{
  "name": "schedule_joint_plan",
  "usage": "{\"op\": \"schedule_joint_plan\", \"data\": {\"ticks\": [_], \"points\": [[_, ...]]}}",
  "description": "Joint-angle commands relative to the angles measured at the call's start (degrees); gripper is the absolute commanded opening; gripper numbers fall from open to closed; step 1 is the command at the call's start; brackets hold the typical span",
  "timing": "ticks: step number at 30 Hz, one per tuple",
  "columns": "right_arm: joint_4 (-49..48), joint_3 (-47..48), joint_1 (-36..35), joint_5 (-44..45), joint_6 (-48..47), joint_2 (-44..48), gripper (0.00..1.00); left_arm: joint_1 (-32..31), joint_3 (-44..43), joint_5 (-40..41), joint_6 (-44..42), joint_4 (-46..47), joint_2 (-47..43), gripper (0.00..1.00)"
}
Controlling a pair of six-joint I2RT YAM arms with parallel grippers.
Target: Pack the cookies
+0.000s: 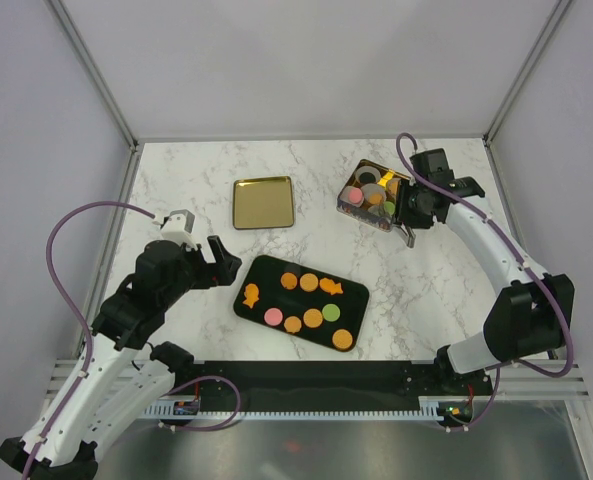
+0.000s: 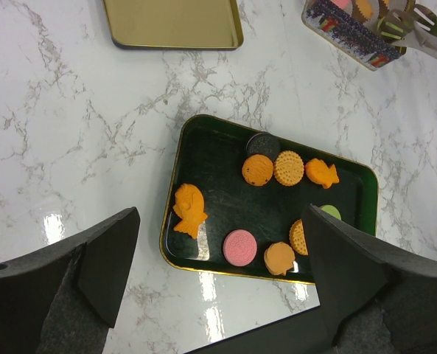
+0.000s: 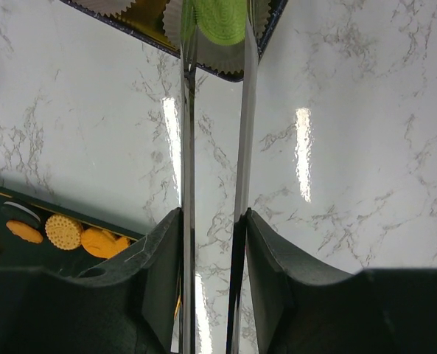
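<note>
Several cookies lie on a black tray (image 1: 266, 270): round orange ones (image 1: 309, 282), two orange fish shapes (image 1: 249, 295), a pink one (image 1: 273, 317) and a green one (image 1: 331, 312). In the left wrist view the tray (image 2: 218, 162) also holds a dark cookie (image 2: 263, 143). My left gripper (image 1: 219, 262) is open and empty, above the tray's left end (image 2: 222, 243). My right gripper (image 1: 413, 212) is shut on metal tongs (image 3: 187, 147). The tong tips hold a green cookie (image 3: 214, 18) over a paper cup in the tin box (image 1: 374, 195).
A gold lid (image 1: 263, 202) lies flat behind the tray, also in the left wrist view (image 2: 172, 22). The tin box (image 2: 343, 33) holds several white paper cups with cookies. Enclosure walls and posts bound the marble table on three sides.
</note>
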State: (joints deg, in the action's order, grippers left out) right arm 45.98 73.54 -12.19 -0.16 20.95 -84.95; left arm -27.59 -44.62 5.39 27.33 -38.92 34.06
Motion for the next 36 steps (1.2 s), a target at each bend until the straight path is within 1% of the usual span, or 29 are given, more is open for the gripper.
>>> {"op": "schedule_joint_plan", "data": {"ticks": [1,11,20,26,29,31,34,36], "points": [[-1.5,-0.5,0.1,-1.3,0.3,2.7,0.45,0.0,-0.1,-0.6,-0.7,0.8,-0.5,1.00],[-1.6,-1.8,0.1,-1.4,0.3,3.3,0.48,0.0,0.0,-0.6,-0.8,0.8,-0.8,1.00],[-1.5,-1.6,0.1,-1.8,0.1,3.5,0.54,0.0,0.1,-0.6,-0.7,0.7,-0.8,1.00],[-1.5,-0.8,0.1,-1.4,0.2,3.5,0.54,0.0,0.1,-0.6,-0.8,0.8,-0.9,1.00],[-1.2,1.0,0.2,-1.3,0.3,3.3,0.54,0.0,0.0,-0.6,-0.7,0.8,-0.8,1.00],[-0.3,4.1,0.4,-1.1,0.1,2.5,0.54,0.0,0.1,-0.7,-0.7,0.9,-0.8,1.00],[0.3,8.3,2.4,-1.7,0.2,1.7,0.54,0.0,0.1,-1.1,-0.7,0.9,-0.6,1.00],[0.8,10.6,5.8,-2.1,0.4,0.9,0.54,0.0,0.0,-1.5,-0.8,1.0,-0.3,1.00]]}}
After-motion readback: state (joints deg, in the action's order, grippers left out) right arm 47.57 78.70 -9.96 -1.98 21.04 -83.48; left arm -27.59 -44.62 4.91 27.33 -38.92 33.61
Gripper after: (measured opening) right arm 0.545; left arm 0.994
